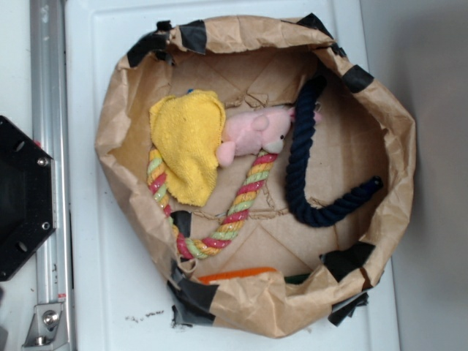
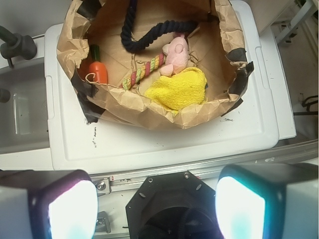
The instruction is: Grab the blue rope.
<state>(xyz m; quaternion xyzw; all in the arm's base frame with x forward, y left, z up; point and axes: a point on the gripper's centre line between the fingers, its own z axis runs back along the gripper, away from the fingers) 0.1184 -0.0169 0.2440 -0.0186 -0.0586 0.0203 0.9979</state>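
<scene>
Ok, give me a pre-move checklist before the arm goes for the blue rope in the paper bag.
1. Blue rope in view, lying in the paper bag: ok.
2. Rope's long curve uncovered: ok.
3. Upper end clear of the pink plush toy: not ok, they touch.
4. Apart from the striped rope: ok.
5. Gripper open, holding nothing: ok.
6. Gripper above the rope: not ok, it is outside the bag.

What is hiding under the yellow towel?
Part of the striped rope runs under the yellow towel, and the pink plush toy tucks under its edge. Anything else beneath is covered.
</scene>
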